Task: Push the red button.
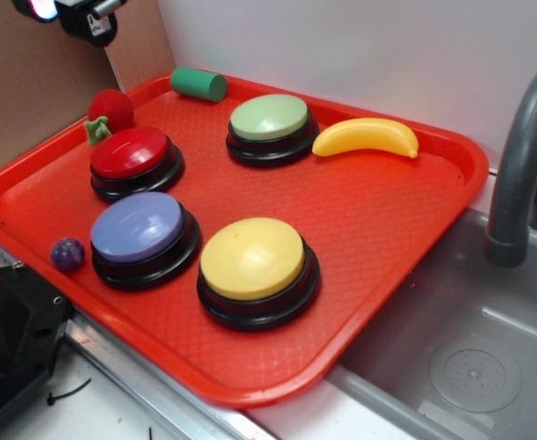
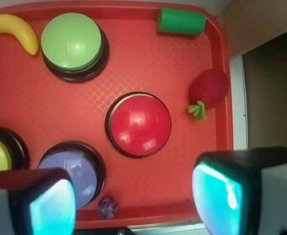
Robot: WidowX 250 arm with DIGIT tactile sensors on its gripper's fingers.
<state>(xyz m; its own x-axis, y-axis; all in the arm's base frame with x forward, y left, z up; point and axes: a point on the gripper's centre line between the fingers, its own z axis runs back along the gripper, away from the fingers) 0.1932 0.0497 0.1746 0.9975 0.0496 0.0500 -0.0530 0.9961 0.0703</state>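
The gripper hangs high above the tray, jaws wide apart and empty. The red button sits beside the strawberry, untouched; it looks like approach, descent next.

Nothing readable is showing anywhere: no text, label, brand, number or sign is appearing on the buttons, the toys or the tray in either view

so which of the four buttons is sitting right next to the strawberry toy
The red button, at the tray's back left. The strawberry toy lies just behind it; the green, blue and yellow buttons sit farther away.
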